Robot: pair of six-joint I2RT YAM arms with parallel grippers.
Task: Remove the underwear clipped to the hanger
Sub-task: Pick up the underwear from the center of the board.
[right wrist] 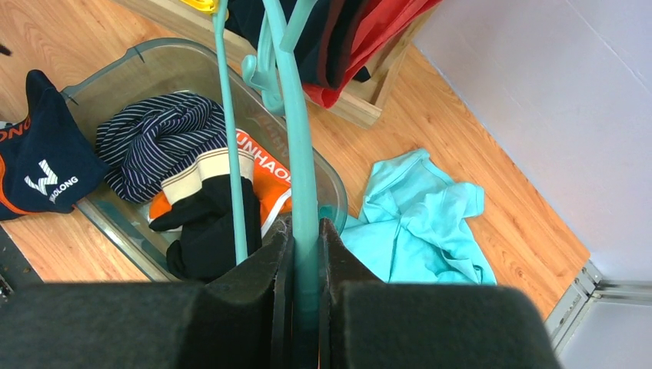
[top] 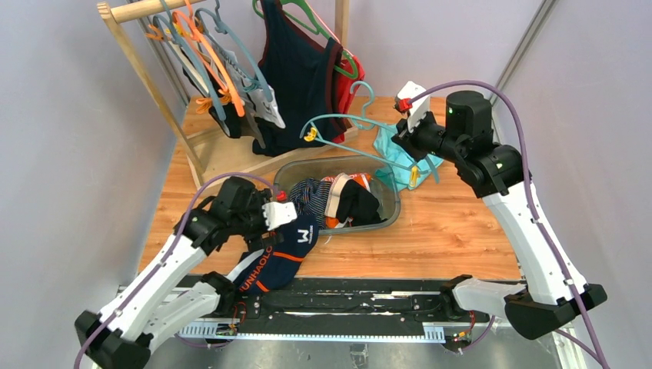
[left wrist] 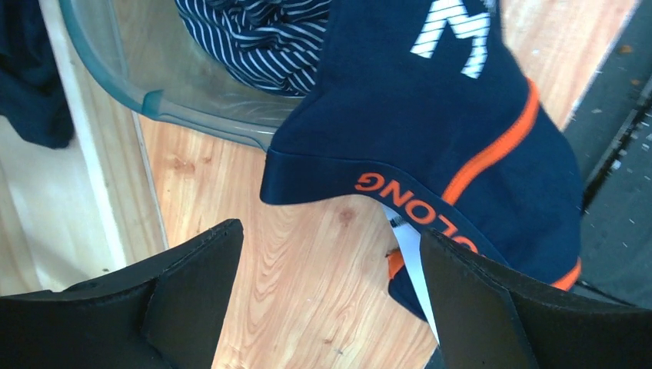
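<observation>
The left gripper hangs low over the wooden table with its jaws spread wide and nothing between them. Just ahead of its fingers lie the navy briefs, trimmed in orange with orange lettering on the waistband. They are draped over the near rim of the clear plastic bin, with their lower part on the table. A white label shows under their edge.

The right gripper is raised at the far right of the table, its jaws clamped tight on the teal hanger. The hanger reaches out to the left above the bin and carries a yellow clip near its far end.

Inside the bin sit more underwear: the striped briefs, the black pair with a beige waistband, and an orange piece with white lettering beneath them.

A teal cloth lies crumpled on the table just beside the bin, below the right gripper. At the back, a navy tank top with red trim hangs by the wooden rack.
</observation>
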